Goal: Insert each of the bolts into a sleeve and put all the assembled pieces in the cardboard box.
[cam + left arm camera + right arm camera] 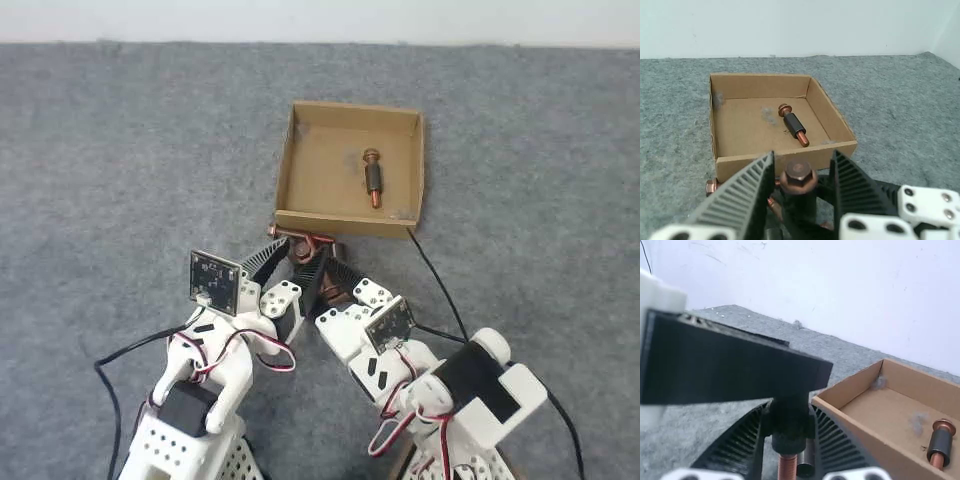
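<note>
The right fingers [835, 440] are clenched on a black sleeve [789, 427]. A bolt [798, 176] is in it. Its head sits on one end and its thread pokes out the other end. The left fingers [752, 187] are released. They stand one on each side of the bolt head, with a small gap on both sides. All this is just outside the near wall of the box [350, 222]. One done piece [373, 178] lies inside the box.

I think the bolt could slip out, because only the sleeve is held. A tilt might do it. The left fingers are very near, so a small bump could knock the bolt loose. If the piece is not lifted high enough, it may hit the box wall and push the box away. A spare bolt [711, 186] lies beside the box and could get knocked and roll.

The surface [120, 150] is grey and fuzzy like felt. A plain white wall [790, 25] stands behind it.
</note>
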Tool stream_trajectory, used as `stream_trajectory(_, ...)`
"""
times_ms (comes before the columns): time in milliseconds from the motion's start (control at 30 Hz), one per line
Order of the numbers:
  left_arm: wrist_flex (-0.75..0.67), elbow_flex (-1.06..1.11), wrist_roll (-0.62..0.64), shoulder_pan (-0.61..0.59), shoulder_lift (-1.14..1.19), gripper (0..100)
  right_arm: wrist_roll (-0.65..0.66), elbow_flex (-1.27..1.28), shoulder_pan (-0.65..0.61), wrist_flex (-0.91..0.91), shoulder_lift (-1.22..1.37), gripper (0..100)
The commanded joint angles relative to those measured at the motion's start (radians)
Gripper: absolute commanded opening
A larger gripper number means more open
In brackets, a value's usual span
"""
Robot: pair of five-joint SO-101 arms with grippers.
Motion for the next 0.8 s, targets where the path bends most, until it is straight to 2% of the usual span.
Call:
stream_trajectory(0,-0.037,-0.015,0.014,-0.006,-0.023,17,0.017,-0.014,0.015,0.008,-0.019,0.6)
stream_trajectory(167,-0.034,-0.064,0.110,-0.006,-0.023,17,0.017,-0.034,0.015,0.041,-0.018,0.6)
stream_trajectory(267,-0.034,-0.077,0.117,-0.009,-0.023,17,0.017,-0.034,0.015,0.041,-0.018,0.6)
stream_trajectory(600,-0.034,-0.076,0.120,-0.181,-0.023,17,0.017,-0.031,0.018,0.041,-0.018,0.6)
stream_trajectory(767,-0.034,-0.022,0.115,-0.284,-0.023,17,0.017,-0.034,0.061,0.038,-0.018,0.6)
